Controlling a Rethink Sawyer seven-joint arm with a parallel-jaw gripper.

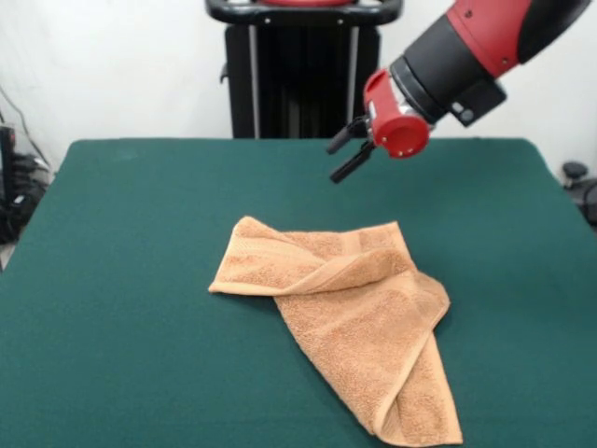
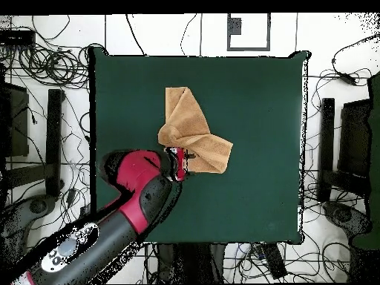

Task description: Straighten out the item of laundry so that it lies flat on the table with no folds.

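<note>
- The orange-tan towel (image 1: 350, 317) is seen lying crumpled on the dark green tabletop (image 1: 121, 280), roughly at its middle in the front view and reaching down to the picture's lower edge.
- One part of the towel is spread toward the left in the front view, with a woven band visible along it; a second part is folded diagonally over it and runs down to the right, ending in a narrow, doubled-over tip.
- A rolled fold is seen crossing the towel from the left corner up toward the right.
- In the overhead view the towel (image 2: 191, 133) is shown as a bent shape, one lobe pointing up toward the tabletop's (image 2: 260, 96) far edge and the other spread to the right.
- The tool (image 1: 347, 154) is held in the air above the tabletop, behind the towel in the front view and clear of it; nothing is held in it.
- Two dark fingers (image 1: 353, 164) are seen pointing down and to the left, set slightly apart with a narrow gap between them.
- In the overhead view the tool (image 2: 185, 159) is placed over the towel's lower left edge, with the red and black arm (image 2: 137, 197) reaching in from the lower left.
</note>
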